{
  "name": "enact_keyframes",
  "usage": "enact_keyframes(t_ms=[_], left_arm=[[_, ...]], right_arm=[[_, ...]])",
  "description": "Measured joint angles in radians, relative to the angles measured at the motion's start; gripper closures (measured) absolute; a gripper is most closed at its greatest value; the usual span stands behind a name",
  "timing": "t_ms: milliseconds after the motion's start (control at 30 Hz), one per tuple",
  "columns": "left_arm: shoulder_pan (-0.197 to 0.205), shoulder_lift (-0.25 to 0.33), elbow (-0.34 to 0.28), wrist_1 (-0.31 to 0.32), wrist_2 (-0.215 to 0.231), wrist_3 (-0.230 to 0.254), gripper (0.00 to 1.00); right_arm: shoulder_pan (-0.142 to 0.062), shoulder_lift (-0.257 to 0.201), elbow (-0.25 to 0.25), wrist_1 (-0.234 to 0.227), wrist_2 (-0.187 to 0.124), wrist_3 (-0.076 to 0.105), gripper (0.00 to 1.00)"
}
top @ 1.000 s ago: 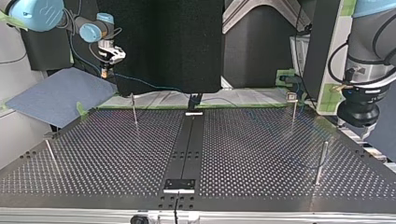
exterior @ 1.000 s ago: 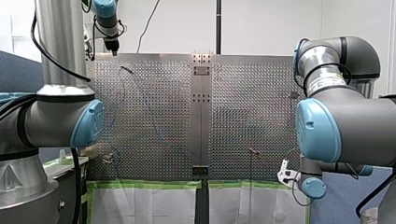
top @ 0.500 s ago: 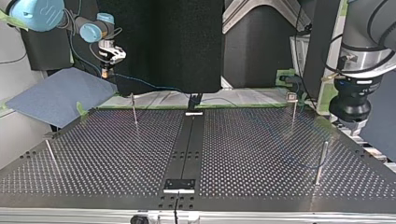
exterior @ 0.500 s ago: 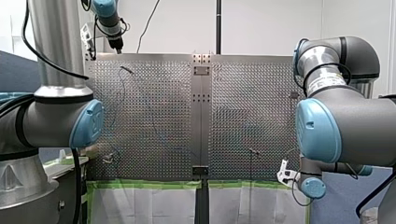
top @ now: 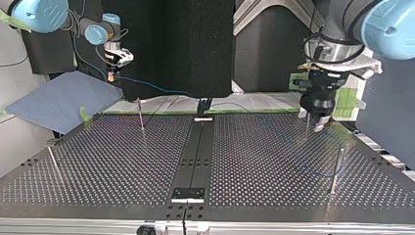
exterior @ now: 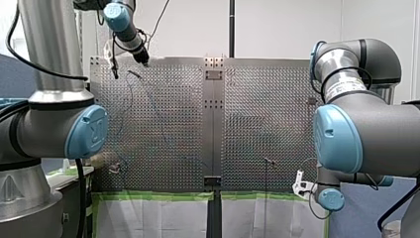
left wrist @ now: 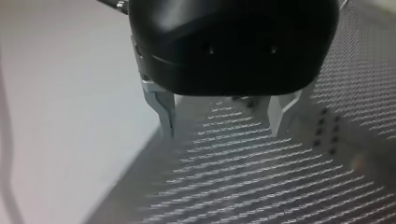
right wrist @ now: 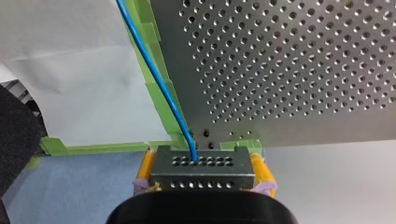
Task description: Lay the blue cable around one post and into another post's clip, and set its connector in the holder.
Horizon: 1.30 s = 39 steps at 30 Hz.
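Observation:
My right gripper point(right wrist: 203, 181) has its yellow pads shut on a grey metal connector block point(right wrist: 203, 162). The blue cable point(right wrist: 159, 81) leaves the block and runs ahead along the green tape. In the top view that gripper point(top: 113, 74) hangs off the table at the back left, and the cable point(top: 156, 90) trails from it onto the perforated table point(top: 122, 161). My left gripper point(top: 318, 125) hovers open high over the table's right half, well away from a thin post with a clip point(top: 307, 113) at the back right. Nothing lies between its metal fingers point(left wrist: 161, 109).
Three more thin posts stand on the table point(top: 140, 115), point(top: 51, 160), point(top: 336, 169). A black centre strip point(top: 195, 152) carries a small holder plate point(top: 188, 193) at the near end. A blue mat point(top: 58, 98) lies off the table's back left.
My left arm has swung in from the top view's right edge to high over the table's right half. My right gripper has stayed put with the connector.

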Motion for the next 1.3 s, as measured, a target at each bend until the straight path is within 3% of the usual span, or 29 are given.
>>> enact_keyframes(t_ms=[233,400,500,867,1300], left_arm=[[-0.059,-0.059,-0.059,0.059,-0.042,0.038,0.02],[-0.104,-0.103,-0.104,0.104,-0.086,0.049,0.02],[-0.130,-0.129,-0.130,0.129,-0.112,0.052,0.02],[-0.222,-0.221,-0.220,0.222,-0.204,0.059,0.02],[-0.339,-0.339,-0.234,0.340,-0.322,0.011,0.02]], right_arm=[[0.001,-0.002,-0.004,0.009,-0.019,-0.047,1.00],[0.003,-0.013,-0.015,0.037,-0.061,-0.090,1.00],[0.005,-0.030,-0.017,0.051,-0.088,-0.106,1.00],[0.008,-0.065,-0.018,0.075,-0.177,-0.117,1.00],[0.013,-0.067,-0.018,0.078,-0.284,-0.117,1.00]])
